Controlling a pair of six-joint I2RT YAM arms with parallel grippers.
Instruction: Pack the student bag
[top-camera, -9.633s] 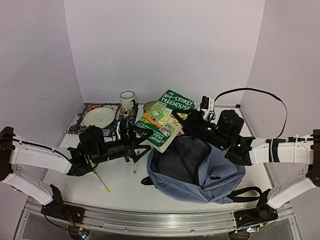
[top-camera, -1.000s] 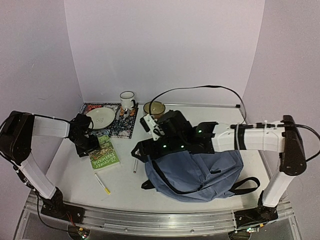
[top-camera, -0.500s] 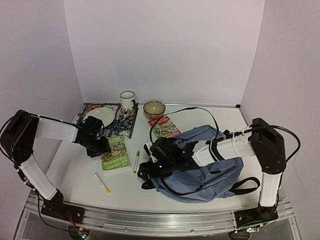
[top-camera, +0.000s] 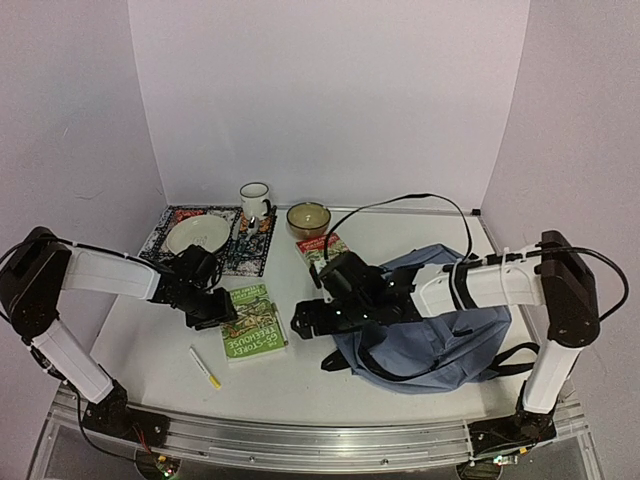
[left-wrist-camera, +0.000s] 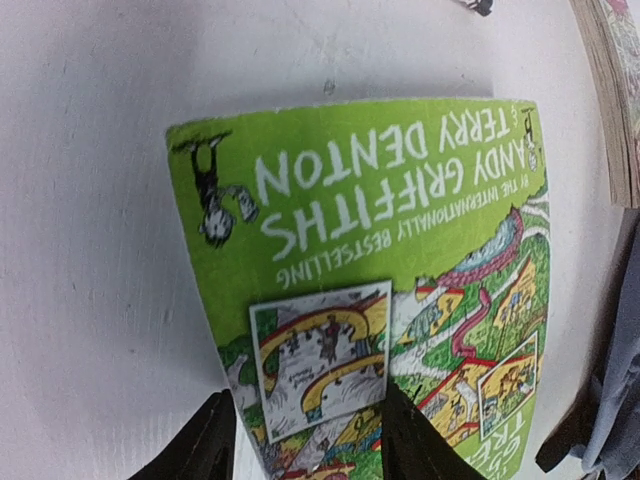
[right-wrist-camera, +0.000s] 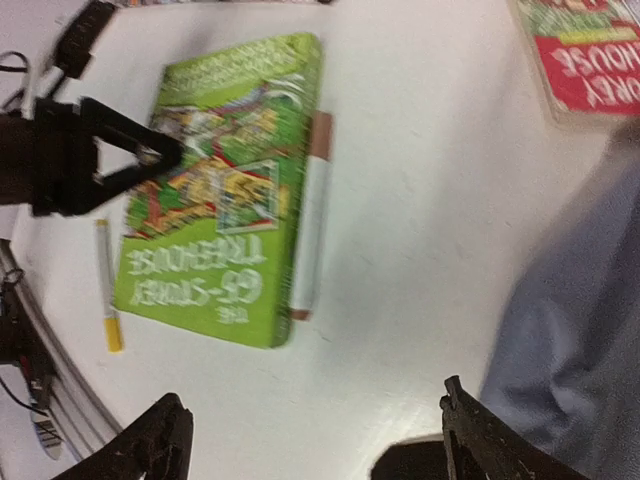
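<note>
White table (top-camera: 140, 345), pale lilac walls (top-camera: 330, 100) on three sides.

Backpack (top-camera: 450, 335): grey-blue fabric, black straps, slumped on the right half of the table, its left end under the right arm.

Green book (top-camera: 252, 320): flat on the table, cover up, left of the backpack.

Left gripper (left-wrist-camera: 305, 440): fingers half-spread, tips set over the cover at the book's left end. They straddle part of the cover rather than pinching it.

Right gripper (right-wrist-camera: 320, 440): fingers wide apart and holding nothing, low over bare table between book and backpack.

Pen (right-wrist-camera: 308, 215): brown ends, lying along the book's right edge.

Marker (top-camera: 206, 368): yellow tip, near the book's front-left corner, apart from it.

Second book (top-camera: 322, 246): red and green, just in front of the bowl (top-camera: 308, 217).

Back left — mug (top-camera: 254, 200), and a plate (top-camera: 197, 236) on a patterned mat (top-camera: 255, 250).
</note>
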